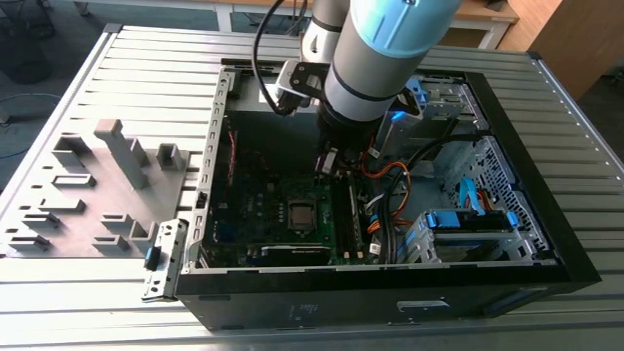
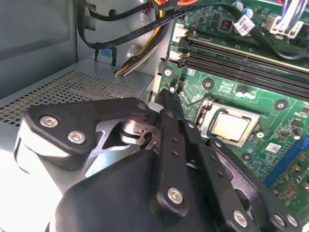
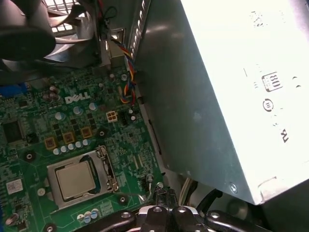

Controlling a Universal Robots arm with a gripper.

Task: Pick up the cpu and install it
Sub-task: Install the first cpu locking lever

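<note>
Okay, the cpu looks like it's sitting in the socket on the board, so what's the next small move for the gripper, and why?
Probably a short, straight lift away from the board. In both wrist views the cpu lies flat in its socket. The gripper is beside the socket and apart from the cpu, so nothing seems left for it to carry.

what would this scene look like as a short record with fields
cpu: seated in its socket on the motherboard, nothing touching it
gripper: inside the case, low over the motherboard beside the socket, apart from the cpu
case: open, lying on its side on the table
fixture: grey, on the table at the exterior view's left of the case
</note>
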